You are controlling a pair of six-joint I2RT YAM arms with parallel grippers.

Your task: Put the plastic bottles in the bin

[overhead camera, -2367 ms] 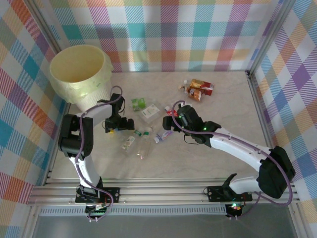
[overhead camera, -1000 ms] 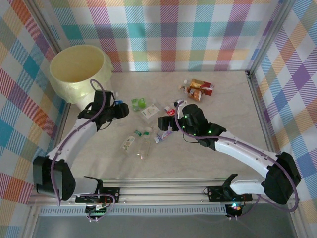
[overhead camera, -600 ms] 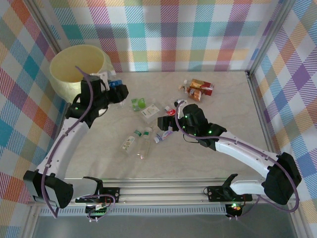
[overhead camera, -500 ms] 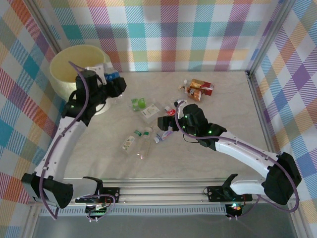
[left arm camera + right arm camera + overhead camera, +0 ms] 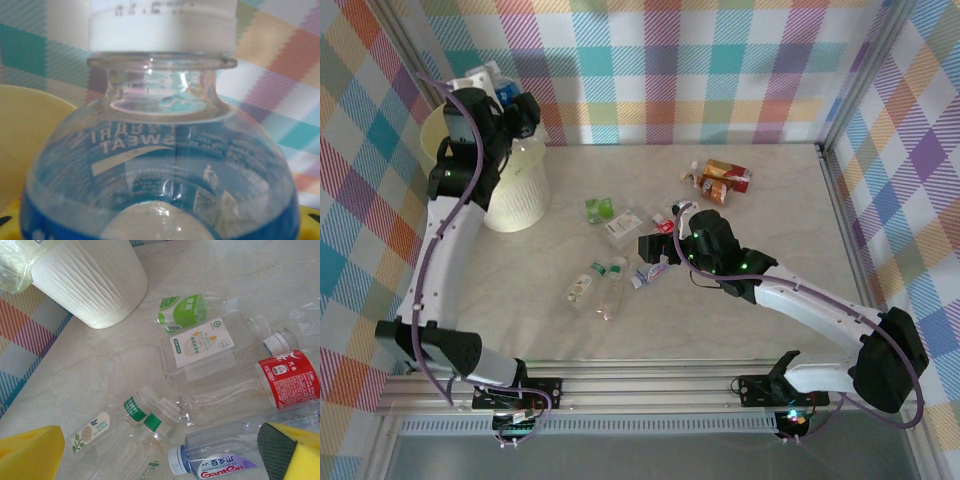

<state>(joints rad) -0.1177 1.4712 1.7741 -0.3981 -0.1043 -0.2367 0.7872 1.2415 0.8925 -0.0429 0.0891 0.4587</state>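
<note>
My left gripper (image 5: 510, 105) is raised over the pale-yellow bin (image 5: 515, 205) at the back left. It is shut on a clear bottle with a blue label and white cap (image 5: 492, 82). That bottle (image 5: 160, 150) sits close in the left wrist view, with the bin's yellow rim (image 5: 25, 130) behind it. My right gripper (image 5: 655, 250) hovers open above the loose bottles mid-table. Its yellow fingers (image 5: 30, 455) stand wide apart over a purple-labelled bottle (image 5: 225, 460). Two green-collared bottles (image 5: 145, 412), a white-labelled one (image 5: 202, 345), a green one (image 5: 182, 310) and a red one (image 5: 287, 377) lie near.
Orange and red bottles (image 5: 720, 180) lie at the back right. The checked walls stand close behind the bin and along both sides. The bin's ribbed white body (image 5: 90, 280) stands just left of the bottle cluster.
My left arm has risen from table height beside the bin to above its rim, carrying the blue-labelled bottle. The right arm has held still for the last second.
</note>
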